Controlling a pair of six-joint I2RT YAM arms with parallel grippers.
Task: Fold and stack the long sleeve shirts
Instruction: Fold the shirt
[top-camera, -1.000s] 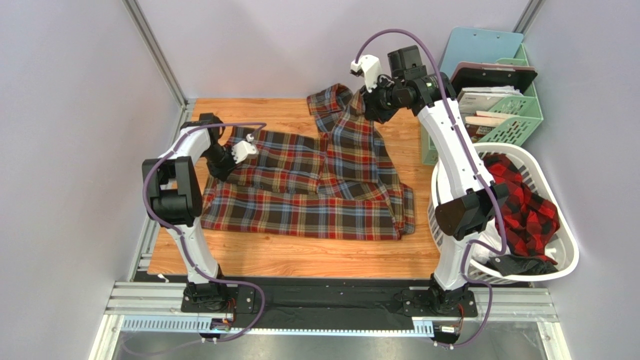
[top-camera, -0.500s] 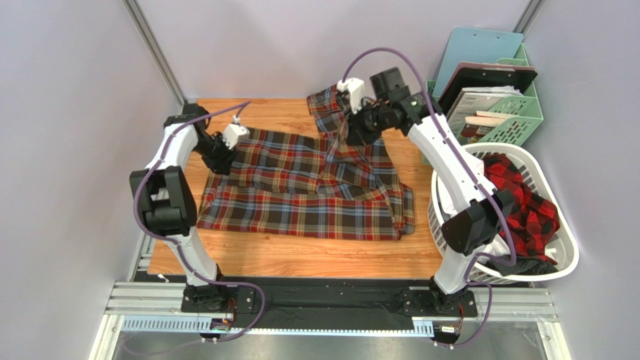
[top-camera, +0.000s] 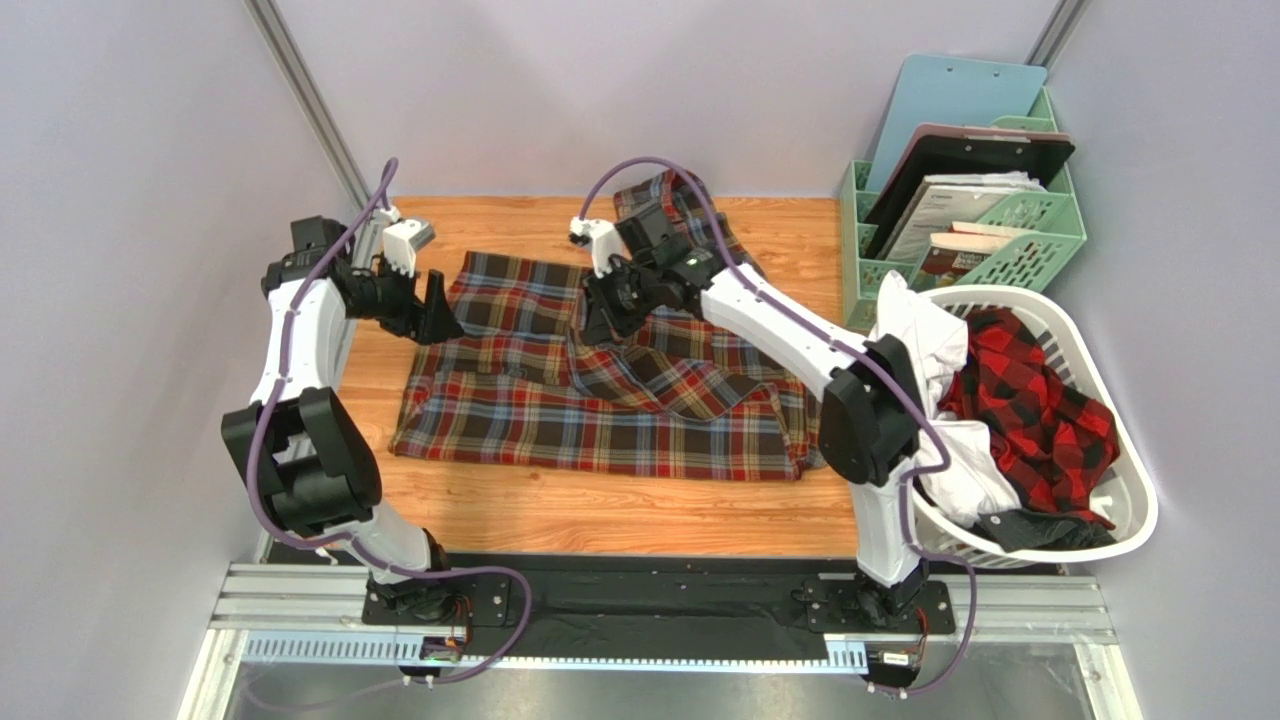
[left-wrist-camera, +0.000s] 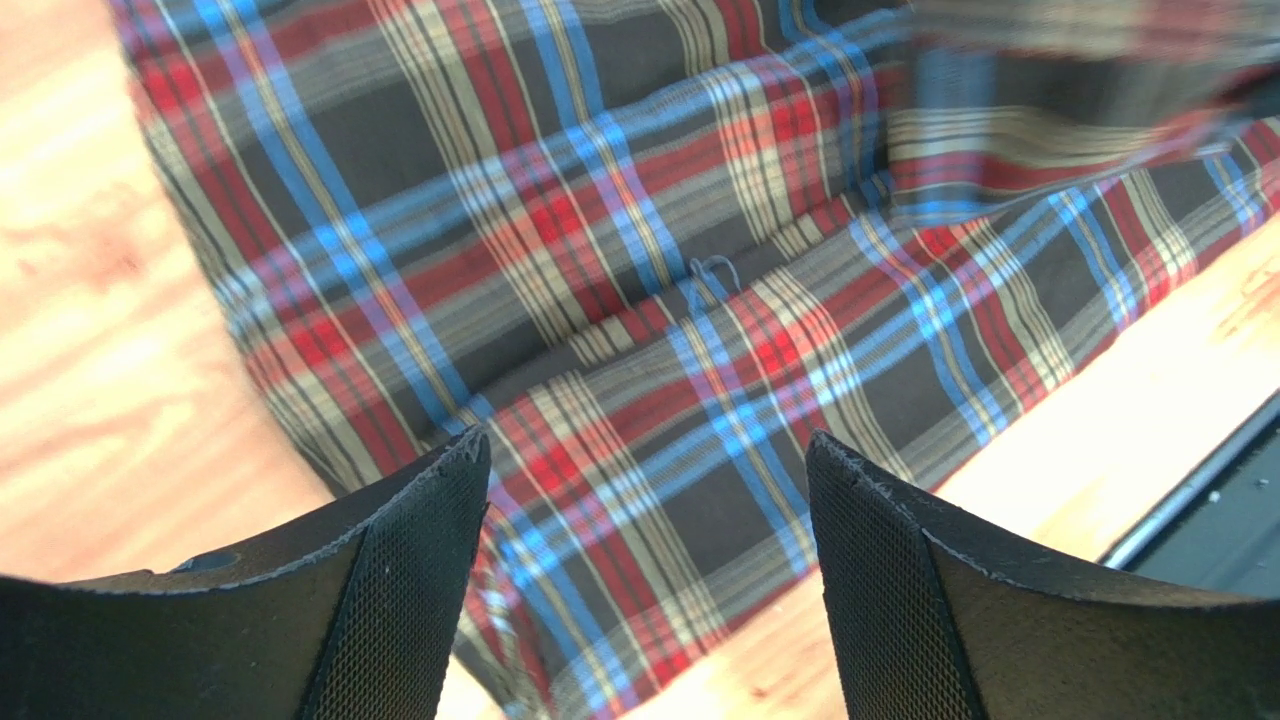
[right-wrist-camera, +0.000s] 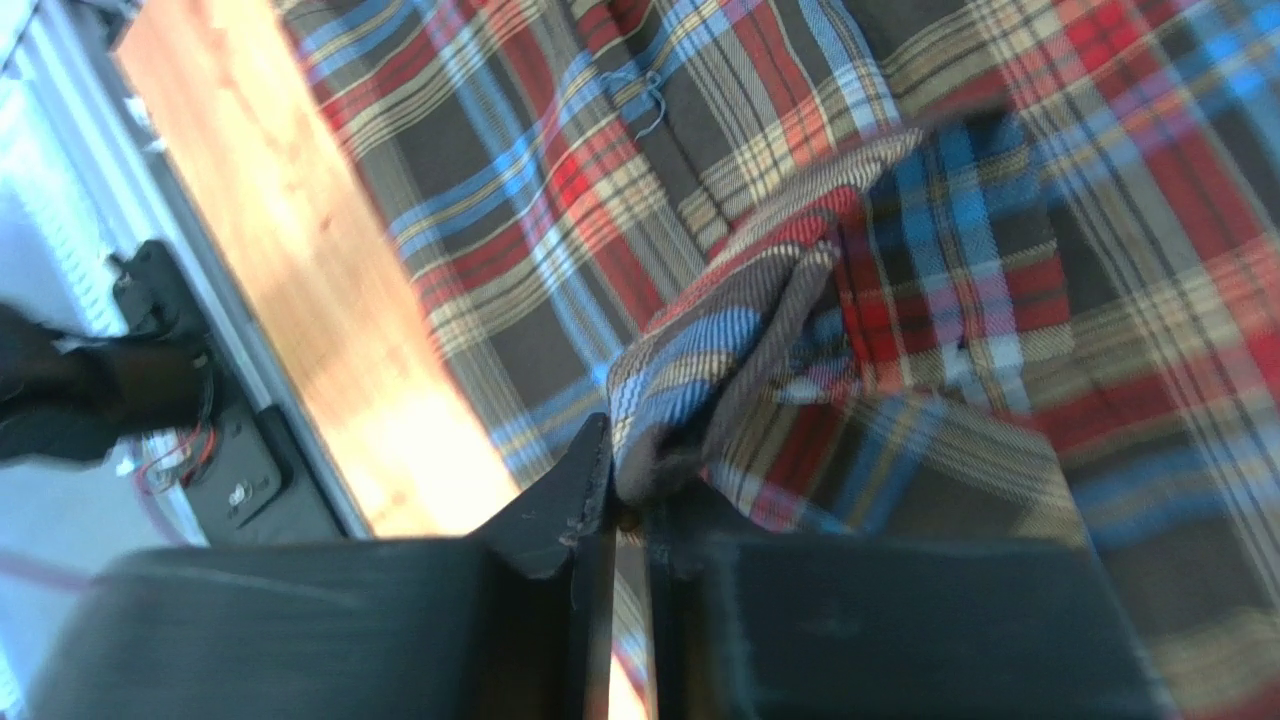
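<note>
From above, the brown plaid shirt (top-camera: 601, 413) lies spread over the middle of the wooden counter (top-camera: 601, 518). The red checked shirt (top-camera: 1052, 413) sits heaped in the white basket (top-camera: 1138, 518) at the right. My left fingers (top-camera: 433, 312) hang over the middle of the brown shirt's left edge, and my right fingers (top-camera: 598, 324) are at its far middle.

Through my left wrist, those fingers stand wide apart with nothing between them. Through my right wrist, the fingers are clenched on a bunched fold of the brown shirt.
</note>
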